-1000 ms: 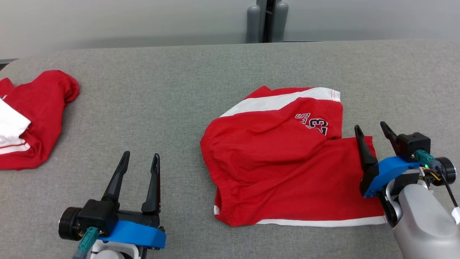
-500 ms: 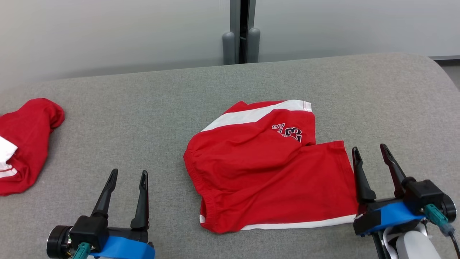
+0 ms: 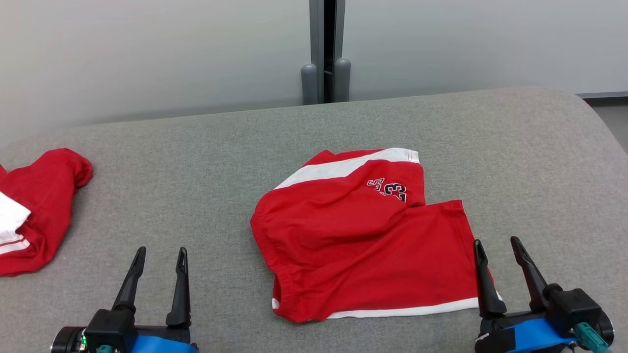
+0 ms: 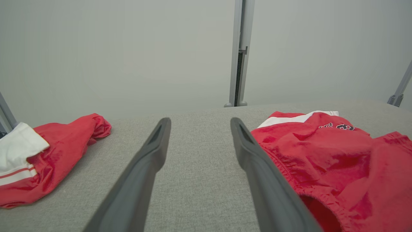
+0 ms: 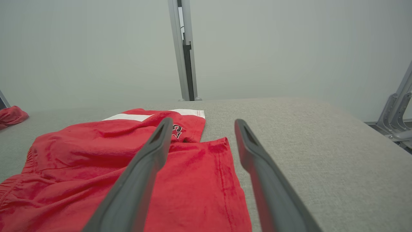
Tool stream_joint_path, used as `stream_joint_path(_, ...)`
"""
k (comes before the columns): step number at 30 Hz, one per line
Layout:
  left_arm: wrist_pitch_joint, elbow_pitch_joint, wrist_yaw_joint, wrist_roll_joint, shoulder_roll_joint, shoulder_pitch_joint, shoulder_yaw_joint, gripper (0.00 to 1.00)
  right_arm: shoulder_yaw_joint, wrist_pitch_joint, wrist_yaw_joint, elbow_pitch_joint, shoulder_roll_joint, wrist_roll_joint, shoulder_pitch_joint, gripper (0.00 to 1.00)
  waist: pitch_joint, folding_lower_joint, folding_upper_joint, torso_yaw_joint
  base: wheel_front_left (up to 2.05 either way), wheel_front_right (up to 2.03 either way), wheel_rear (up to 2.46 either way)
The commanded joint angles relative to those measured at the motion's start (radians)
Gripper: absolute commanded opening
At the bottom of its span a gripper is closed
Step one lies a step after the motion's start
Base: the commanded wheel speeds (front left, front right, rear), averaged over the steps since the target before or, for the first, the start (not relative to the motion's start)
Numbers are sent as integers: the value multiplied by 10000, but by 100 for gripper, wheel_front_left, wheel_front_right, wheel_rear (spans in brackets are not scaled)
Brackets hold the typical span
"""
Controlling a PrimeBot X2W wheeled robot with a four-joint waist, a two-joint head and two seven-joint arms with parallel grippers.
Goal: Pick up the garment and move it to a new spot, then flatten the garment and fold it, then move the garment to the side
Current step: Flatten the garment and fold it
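The garment (image 3: 363,235) is a pair of red shorts with white stripes and a number print, lying folded over on the grey table (image 3: 206,162). It also shows in the left wrist view (image 4: 338,161) and in the right wrist view (image 5: 96,161). My right gripper (image 3: 495,242) is open at the garment's near right corner, nothing between its fingers (image 5: 151,154). My left gripper (image 3: 160,252) is open over bare table, left of the garment, empty, its fingers (image 4: 154,151) apart.
A second red and white garment (image 3: 34,211) lies crumpled at the table's left edge. A grey post (image 3: 325,54) stands behind the table's far edge against a pale wall. The table's right end curves down near a metal frame (image 5: 396,112).
The head camera tilted up, so the scene slid down the picture. My right gripper has drawn back from over the garment's right edge toward its near right corner. Both stay open.
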Motion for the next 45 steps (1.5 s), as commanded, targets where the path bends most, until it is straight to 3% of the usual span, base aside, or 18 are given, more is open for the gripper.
stream_joint_path(1,-30,5,1,36,34,151,58,100,34,-48,-7,27,55,15,148,100,-45,1,0,12,0,0,0)
stream_joint_path(12,-30,241,-510,80,34,6,-868,100,-375,-48,-7,771,-25,-172,78,100,12,1,0,31,0,0,0)
stream_joint_path(17,-30,688,-774,373,186,-32,-2042,100,-738,-50,-7,1499,-38,-271,-73,100,196,1,0,-16,0,0,0)
stream_joint_path(27,-30,1931,-851,10,929,-414,-4194,100,-979,-49,-7,2991,26,-359,-611,100,662,1,0,-231,0,0,0)
stream_joint_path(38,-30,2938,-854,-169,1081,-1294,-4725,100,-869,-49,-8,4536,60,-222,-1330,100,1013,1,0,-348,0,0,0)
stream_joint_path(45,-30,3767,-855,-269,1005,-1710,-5258,100,-264,-15,-4,5141,119,154,-1493,100,1046,1,0,-380,0,0,0)
